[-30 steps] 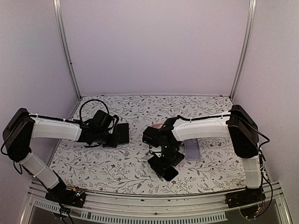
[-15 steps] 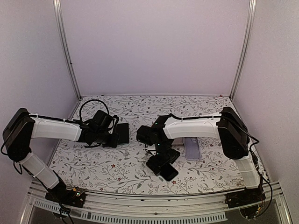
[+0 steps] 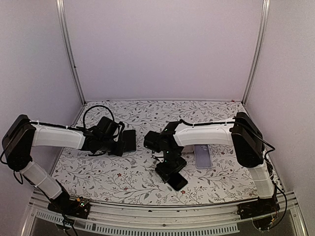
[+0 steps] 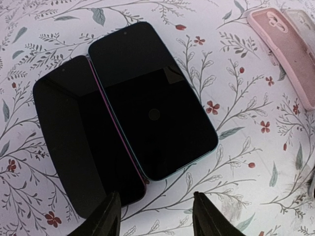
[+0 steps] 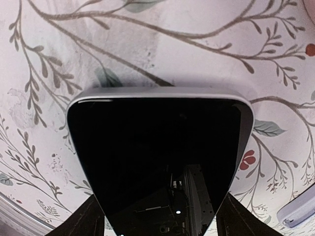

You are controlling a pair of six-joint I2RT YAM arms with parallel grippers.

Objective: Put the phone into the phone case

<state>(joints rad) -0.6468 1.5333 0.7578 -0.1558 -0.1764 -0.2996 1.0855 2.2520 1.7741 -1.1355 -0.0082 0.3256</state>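
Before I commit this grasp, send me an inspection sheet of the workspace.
Surface: floral table, nothing spilled seen.
Job's things: silver-edged phone face up at the right gripper; pink case and lavender case lying flat.
Clutter: teal-edged phone beside black phone, ahead of the left gripper.
Grippers: left gripper open, empty; right gripper straddles the silver-edged phone's end, grip unconfirmed.
Cables: black cable loops above the left wrist, clear of items.
Surroundings: pale walls, metal posts; nothing else seen.

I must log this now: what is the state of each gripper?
Left gripper: open, empty.
Right gripper: straddles the black silver-edged flat phone; whether it grips cannot be told.
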